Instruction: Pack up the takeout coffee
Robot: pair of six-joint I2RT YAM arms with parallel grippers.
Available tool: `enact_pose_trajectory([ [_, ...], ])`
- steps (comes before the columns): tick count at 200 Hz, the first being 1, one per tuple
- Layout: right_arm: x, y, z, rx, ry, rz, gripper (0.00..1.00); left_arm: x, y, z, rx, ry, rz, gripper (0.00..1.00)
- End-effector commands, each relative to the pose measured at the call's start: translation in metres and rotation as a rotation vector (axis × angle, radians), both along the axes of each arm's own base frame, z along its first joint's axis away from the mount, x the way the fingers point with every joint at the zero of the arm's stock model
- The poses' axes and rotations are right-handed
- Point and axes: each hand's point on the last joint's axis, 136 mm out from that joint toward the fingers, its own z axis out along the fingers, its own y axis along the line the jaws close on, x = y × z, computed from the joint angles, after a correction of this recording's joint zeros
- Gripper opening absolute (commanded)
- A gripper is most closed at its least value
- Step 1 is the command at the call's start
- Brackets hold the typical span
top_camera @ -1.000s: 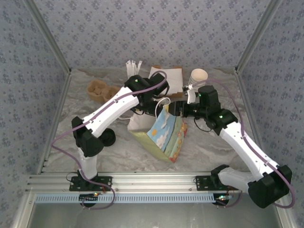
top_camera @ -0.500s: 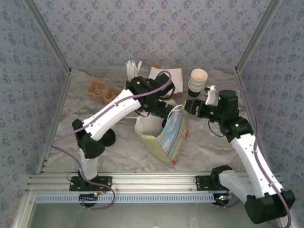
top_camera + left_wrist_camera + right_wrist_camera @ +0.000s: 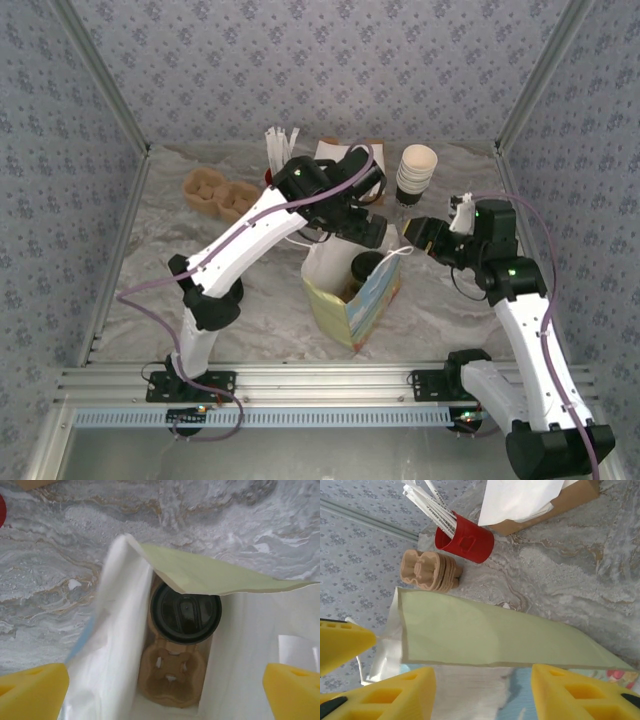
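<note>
The white-and-yellow paper bag (image 3: 345, 305) stands upright at mid-table with its mouth open. Inside it sits the takeout coffee (image 3: 366, 267), its round black lid (image 3: 186, 612) facing up. The cup rests in a brown pulp carrier (image 3: 170, 677) whose other cup hole has nothing in it. My left gripper (image 3: 362, 230) hangs just above the bag's mouth, its yellow fingers (image 3: 32, 690) spread wide and holding nothing. My right gripper (image 3: 420, 238) is at the bag's right upper edge, beside the white handle loop (image 3: 398, 254). Its jaws stand apart over the bag's pale green side (image 3: 495, 635).
Along the back stand a red cup with white sticks (image 3: 465, 542), a stack of brown carriers (image 3: 215, 192), a brown box with white paper (image 3: 350, 155) and a stack of white paper cups (image 3: 418, 170). Patterned walls close in the sides.
The bag has gone from leaning over to upright and shifted right. My right gripper drew back to the right at the handle. My left gripper moved right, over the bag's mouth.
</note>
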Motion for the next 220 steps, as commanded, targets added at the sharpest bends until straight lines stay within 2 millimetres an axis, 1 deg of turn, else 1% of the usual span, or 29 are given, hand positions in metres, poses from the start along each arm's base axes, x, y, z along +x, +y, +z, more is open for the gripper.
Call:
enact_pose_trajectory([
  [1, -0.008, 0.002, -0.003, 0.033, 0.039, 0.002, 0.55, -0.015, 0.001, 0.019, -0.011, -0.02, -0.047, 0.99],
  [14, -0.008, 0.002, -0.005, 0.03, 0.043, 0.003, 0.55, -0.017, 0.006, 0.03, -0.006, -0.052, -0.055, 0.99],
  [28, -0.008, 0.002, -0.005, 0.03, 0.042, 0.006, 0.55, -0.015, 0.016, 0.034, 0.023, -0.086, -0.05, 0.97],
  [30, -0.008, 0.002, -0.005, 0.032, 0.041, 0.006, 0.55, -0.014, 0.015, 0.035, 0.02, -0.092, -0.058, 0.96],
  [34, -0.008, 0.002, -0.004, 0.033, 0.039, 0.007, 0.55, -0.015, 0.013, 0.035, 0.016, -0.098, -0.083, 0.89],
  [43, -0.008, 0.003, -0.003, 0.033, 0.035, 0.008, 0.55, -0.018, 0.011, 0.032, 0.024, -0.083, -0.109, 0.85],
  [54, -0.008, 0.002, -0.002, 0.03, 0.034, 0.008, 0.55, -0.017, 0.008, 0.026, 0.041, -0.08, -0.127, 0.78],
  [81, -0.01, 0.001, -0.001, 0.015, 0.029, 0.009, 0.55, -0.015, 0.006, 0.014, 0.085, -0.068, -0.138, 0.7],
  [121, -0.011, -0.003, 0.0, 0.0, 0.023, 0.005, 0.55, -0.007, 0.015, -0.008, 0.201, -0.059, -0.115, 0.7],
  [158, -0.009, -0.005, 0.005, -0.001, 0.009, 0.0, 0.55, -0.006, 0.018, -0.025, 0.269, -0.036, -0.12, 0.7],
  [175, -0.008, -0.006, 0.005, 0.001, 0.01, 0.0, 0.55, -0.003, 0.016, -0.031, 0.292, -0.041, -0.127, 0.68],
  [194, -0.008, -0.006, 0.005, 0.006, 0.011, 0.002, 0.55, -0.001, 0.013, -0.037, 0.305, -0.036, -0.136, 0.58],
  [212, -0.009, -0.007, 0.006, 0.009, 0.013, 0.0, 0.55, 0.001, 0.012, -0.04, 0.312, -0.037, -0.136, 0.52],
  [220, -0.009, -0.007, 0.006, 0.009, 0.016, -0.002, 0.55, 0.002, 0.012, -0.042, 0.316, -0.034, -0.134, 0.47],
])
